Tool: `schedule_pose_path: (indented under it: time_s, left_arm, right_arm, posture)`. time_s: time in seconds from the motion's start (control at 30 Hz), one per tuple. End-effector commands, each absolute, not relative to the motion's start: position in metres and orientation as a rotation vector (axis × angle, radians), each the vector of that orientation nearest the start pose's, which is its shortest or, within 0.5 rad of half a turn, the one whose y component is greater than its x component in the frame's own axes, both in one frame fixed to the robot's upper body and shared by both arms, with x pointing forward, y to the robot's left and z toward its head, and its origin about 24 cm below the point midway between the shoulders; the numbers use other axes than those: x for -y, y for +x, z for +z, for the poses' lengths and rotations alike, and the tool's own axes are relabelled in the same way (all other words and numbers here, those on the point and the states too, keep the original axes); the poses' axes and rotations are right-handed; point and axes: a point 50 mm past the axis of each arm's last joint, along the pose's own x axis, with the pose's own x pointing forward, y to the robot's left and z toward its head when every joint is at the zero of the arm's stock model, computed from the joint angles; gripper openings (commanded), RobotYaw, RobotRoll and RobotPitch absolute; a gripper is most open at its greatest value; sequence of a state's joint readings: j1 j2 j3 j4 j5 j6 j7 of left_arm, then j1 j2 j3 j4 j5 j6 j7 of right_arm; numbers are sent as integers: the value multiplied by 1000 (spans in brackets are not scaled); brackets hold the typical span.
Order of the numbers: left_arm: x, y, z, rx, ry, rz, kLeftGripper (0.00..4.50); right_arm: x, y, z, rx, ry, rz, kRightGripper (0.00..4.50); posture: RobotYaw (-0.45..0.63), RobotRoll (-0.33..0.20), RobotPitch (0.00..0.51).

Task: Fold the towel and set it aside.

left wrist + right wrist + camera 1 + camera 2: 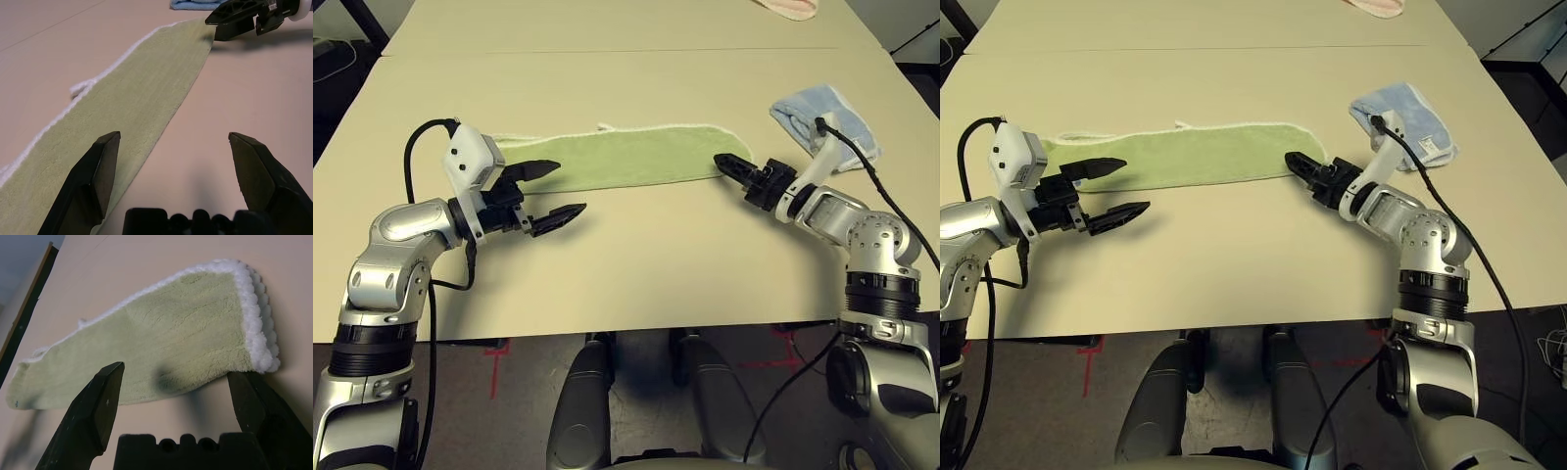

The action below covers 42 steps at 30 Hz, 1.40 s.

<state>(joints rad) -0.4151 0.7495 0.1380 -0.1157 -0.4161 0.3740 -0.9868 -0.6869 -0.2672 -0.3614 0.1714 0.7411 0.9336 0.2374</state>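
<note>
Towel (626, 157) folded; left end behind left fingers (551, 168); both pairs apart

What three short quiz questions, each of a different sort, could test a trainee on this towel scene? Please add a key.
1. True or false: the green towel lies as one long folded strip on the table.
2. Which towel lies beyond the right end effector? A) pink towel B) light blue towel C) green towel
3. Fill in: the fingers of the left end effector stand ____, holding nothing.

Key:
1. True; the strip runs between the two end effectors.
2. B; the light blue towel lies bunched just past the right wrist, while the pink towel sits at the far table edge.
3. Open; one fingertip is over the towel's near end, the other over bare table.
</note>
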Motion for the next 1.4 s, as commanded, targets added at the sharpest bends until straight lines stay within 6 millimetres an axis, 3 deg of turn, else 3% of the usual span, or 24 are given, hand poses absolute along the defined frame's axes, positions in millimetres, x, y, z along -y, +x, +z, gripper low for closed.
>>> schedule_pose_path:
  time_s: [0.03,0.73,1.27,1.37,1.4]
  left_arm:
    - [-222,280,200,39,393,-929,4483]
    - [-222,280,199,29,390,-940,4483]
    - [-222,281,199,27,391,-942,4483]
    - [-222,280,199,26,392,-941,4500]
    - [-222,280,199,25,393,-941,4500]
  right_arm:
    - [190,346,151,-278,596,379,4483]
    - [207,329,143,-323,796,216,4483]
    - [201,345,148,-258,721,237,4483]
    - [199,346,148,-264,702,241,3878]
    - [198,347,148,-264,699,241,3446]
  posture:
    - [31,0,246]
    - [19,0,242]
    - [20,0,240]
    - [21,0,239]
    - [21,0,240]
